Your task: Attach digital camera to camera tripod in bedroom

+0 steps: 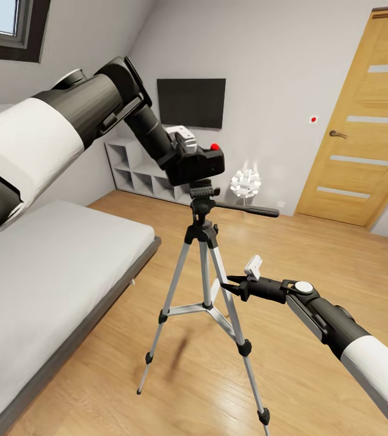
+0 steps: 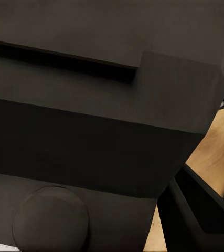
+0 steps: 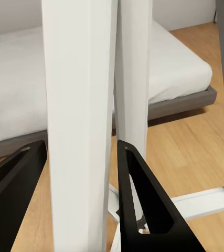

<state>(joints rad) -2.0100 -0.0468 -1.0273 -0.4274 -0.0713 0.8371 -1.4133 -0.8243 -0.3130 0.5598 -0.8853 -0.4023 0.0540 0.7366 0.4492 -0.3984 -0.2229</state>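
Left gripper (image 1: pixel 184 154): closed on digital camera (image 1: pixel 201 163), just above tripod head (image 1: pixel 204 195). Right gripper (image 1: pixel 225 284): clamps a tripod leg (image 1: pixel 227 297). Next, I lower squarely onto the mount.

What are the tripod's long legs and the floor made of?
The camera tripod legs look like silvery metal: smooth and pale grey, with black joints that may be plastic. The floor looks like light wood, with plank lines and grain. These are simulator renders, so that is only how they look.
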